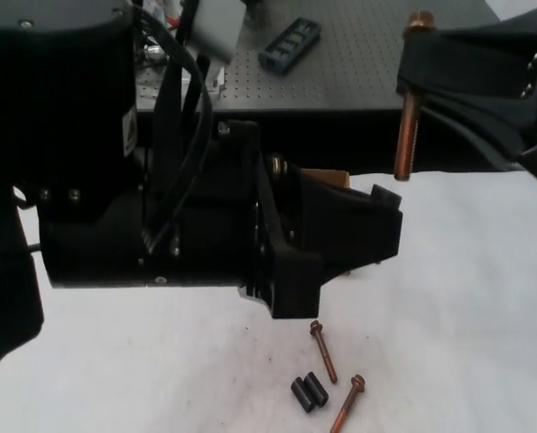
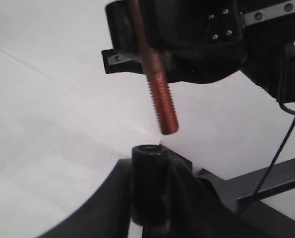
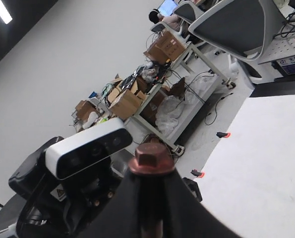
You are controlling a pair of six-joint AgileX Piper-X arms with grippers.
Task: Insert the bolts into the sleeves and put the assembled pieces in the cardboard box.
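Holding bolt [image 2: 157, 94] tip-down over sleeve [image 2: 149, 163].
Clamped head-up in right end effector [image 3: 149, 208], long axis vertical, threads just above the upright bore; sleeve pinched in left end effector [image 2: 149, 198], directly beneath, seemingly a touch off-centre; calls for slight sideways shift before descent.

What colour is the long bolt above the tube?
The threaded metal bolt is coppery orange; left wrist view shows it best.
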